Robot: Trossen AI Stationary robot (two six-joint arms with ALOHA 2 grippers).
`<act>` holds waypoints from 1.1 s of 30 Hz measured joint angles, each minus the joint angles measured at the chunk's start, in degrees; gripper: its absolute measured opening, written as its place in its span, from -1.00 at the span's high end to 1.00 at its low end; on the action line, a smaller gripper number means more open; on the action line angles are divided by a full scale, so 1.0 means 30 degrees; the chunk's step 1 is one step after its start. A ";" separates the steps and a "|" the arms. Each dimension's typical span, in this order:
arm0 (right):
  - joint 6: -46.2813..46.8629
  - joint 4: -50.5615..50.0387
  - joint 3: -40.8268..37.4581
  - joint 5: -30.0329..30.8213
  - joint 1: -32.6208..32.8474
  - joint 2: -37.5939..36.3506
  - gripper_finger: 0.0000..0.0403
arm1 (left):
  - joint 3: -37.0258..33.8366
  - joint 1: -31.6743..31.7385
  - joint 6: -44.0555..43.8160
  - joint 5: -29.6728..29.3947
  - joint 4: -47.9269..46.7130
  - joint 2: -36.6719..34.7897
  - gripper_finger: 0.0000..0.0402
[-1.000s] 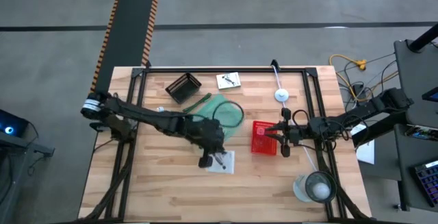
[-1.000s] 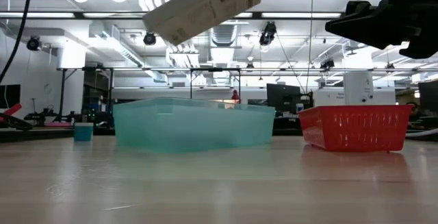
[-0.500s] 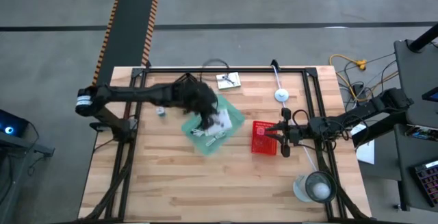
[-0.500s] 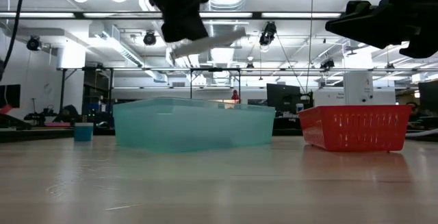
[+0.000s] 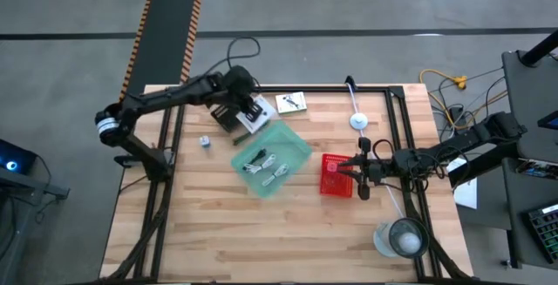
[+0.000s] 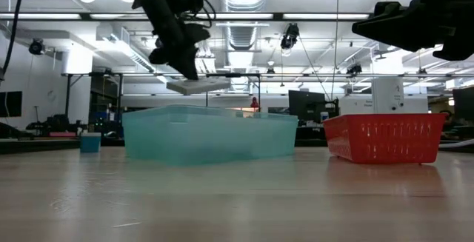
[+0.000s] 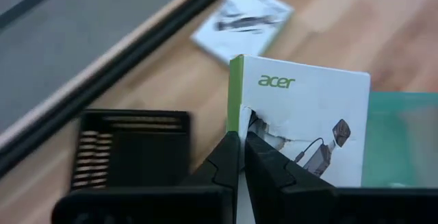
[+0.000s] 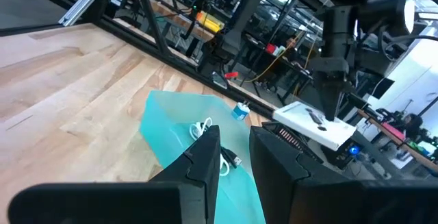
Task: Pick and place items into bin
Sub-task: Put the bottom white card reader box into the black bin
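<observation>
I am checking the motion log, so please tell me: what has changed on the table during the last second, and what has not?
The left gripper, shut on the white Acer box, carried it from the near middle of the table, over the teal bin, to the far side above the black basket. The box was not let go. The right gripper stayed by the red basket; bin and baskets did not move.

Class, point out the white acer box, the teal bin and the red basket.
white acer box (image 7: 301,125): left wrist view, middle of its printed face.
teal bin (image 6: 211,135): low view, front wall.
red basket (image 6: 385,138): low view, front mesh wall.
</observation>
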 joint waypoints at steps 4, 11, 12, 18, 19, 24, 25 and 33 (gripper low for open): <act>0.0105 -0.0031 0.0000 0.0000 0.0000 0.0000 0.66 | -0.0005 0.1483 0.0881 0.0012 -0.0473 -0.0007 1.00; 0.0460 -0.0146 0.0007 -0.0005 0.0007 0.0000 0.66 | -0.0415 0.3464 0.2827 -0.0076 -0.0569 0.0088 1.00; 0.0464 -0.0146 0.0007 0.0000 0.0005 0.0000 0.66 | -0.0534 0.3695 0.2871 -0.0154 -0.0629 0.0151 1.00; 0.0464 -0.0358 0.0007 0.0000 0.0007 0.0000 0.66 | -0.0953 0.4565 0.4316 -0.0473 -0.0612 0.0773 1.00; 0.0464 -0.0409 0.0007 -0.0004 0.0003 0.0000 0.66 | -0.0962 0.4633 0.4335 -0.0533 -0.0581 0.0901 1.00; 0.0464 -0.0590 0.0007 0.0000 0.0001 0.0007 0.66 | -0.1098 0.5026 0.4361 -0.1177 -0.0474 0.1109 1.00; 0.0464 -0.0590 0.0007 0.0000 0.0000 0.0007 0.66 | -0.1193 0.5073 0.4393 -0.1311 -0.0416 0.1129 1.00; 0.0457 -0.0590 0.0007 0.0000 0.0000 0.0007 0.66 | -0.1945 0.5088 0.4723 -0.1503 -0.0379 0.1232 1.00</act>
